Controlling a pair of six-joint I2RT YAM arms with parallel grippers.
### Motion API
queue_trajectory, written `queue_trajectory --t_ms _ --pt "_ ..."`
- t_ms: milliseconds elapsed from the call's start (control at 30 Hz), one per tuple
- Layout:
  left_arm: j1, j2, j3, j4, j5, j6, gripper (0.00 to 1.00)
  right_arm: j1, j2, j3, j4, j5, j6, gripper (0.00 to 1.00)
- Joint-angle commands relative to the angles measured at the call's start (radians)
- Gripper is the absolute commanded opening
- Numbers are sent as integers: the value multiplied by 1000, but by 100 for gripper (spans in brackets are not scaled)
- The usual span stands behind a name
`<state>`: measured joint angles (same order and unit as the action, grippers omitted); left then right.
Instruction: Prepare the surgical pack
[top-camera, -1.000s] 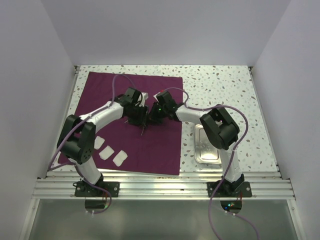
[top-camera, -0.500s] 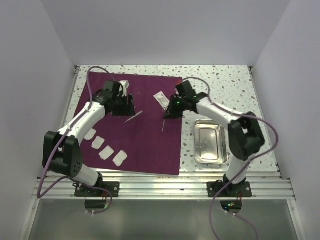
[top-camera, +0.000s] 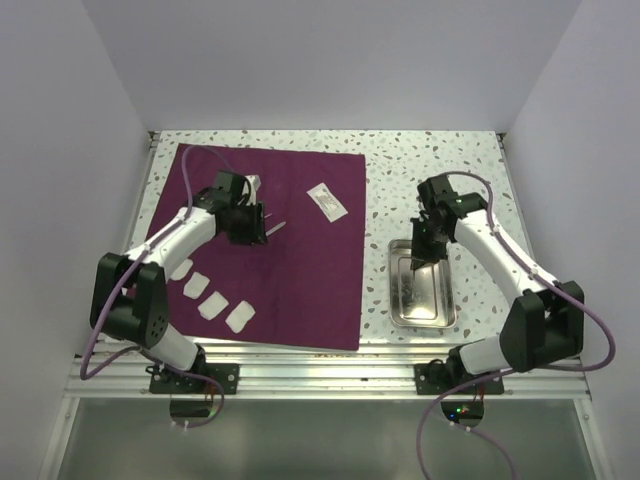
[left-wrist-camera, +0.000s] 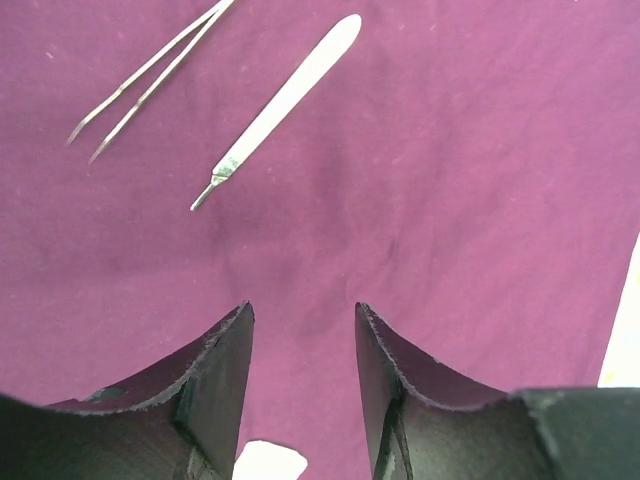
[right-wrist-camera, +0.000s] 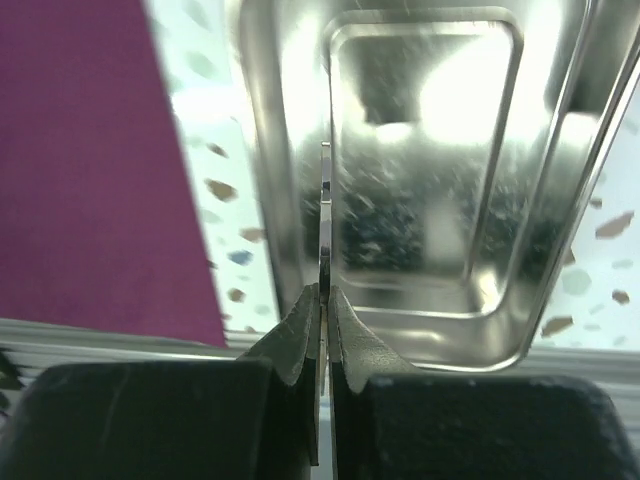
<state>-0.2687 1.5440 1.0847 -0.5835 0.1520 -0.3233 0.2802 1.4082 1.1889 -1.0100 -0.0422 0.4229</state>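
Cloth (top-camera: 300, 270) at left, tray (top-camera: 424, 302) just right of it (on the table (top-camera: 440, 170)), pads (top-camera: 212, 306) on cloth's near-left, packet (top-camera: 326, 200) behind

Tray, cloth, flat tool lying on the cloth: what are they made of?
Tray: polished metal, probably steel; mirror-like glare. Cloth: matte maroon fabric, judging by soft creases. Flat tool: bare silvery metal, satin sheen; alloy unclear.

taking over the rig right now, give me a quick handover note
Left gripper: open, empty, low over the maroon cloth; tweezers and a flat metal handle lie ahead of it.
Right gripper: shut on a thin metal instrument, above the steel tray.
The white pads lie by the cloth's near-left edge, a small packet near its far-right corner.
Done: cloth spread flat. Left: likely drop the instrument into the tray, which looks bare, then bring the rest.
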Motion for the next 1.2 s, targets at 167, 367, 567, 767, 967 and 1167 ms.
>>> queue_trajectory --t_ms 167,367,567,767,967,1167 --pt "3 80 46 36 -2 -39 48 -41 77 -117 20 -54 -114 0" --pt "3 119 78 28 -19 -42 52 -62 162 -150 86 -168 -153 0" --pt "3 157 127 27 -80 -23 61 -65 184 -138 90 -148 -165 18" --pt "3 232 211 42 -198 68 51 -67 127 -94 39 -125 -150 58" --pt "3 283 244 116 -250 276 45 -67 37 -31 -45 -195 -147 63" --pt "3 323 250 162 -206 411 52 -62 6 -38 -42 -298 -144 63"
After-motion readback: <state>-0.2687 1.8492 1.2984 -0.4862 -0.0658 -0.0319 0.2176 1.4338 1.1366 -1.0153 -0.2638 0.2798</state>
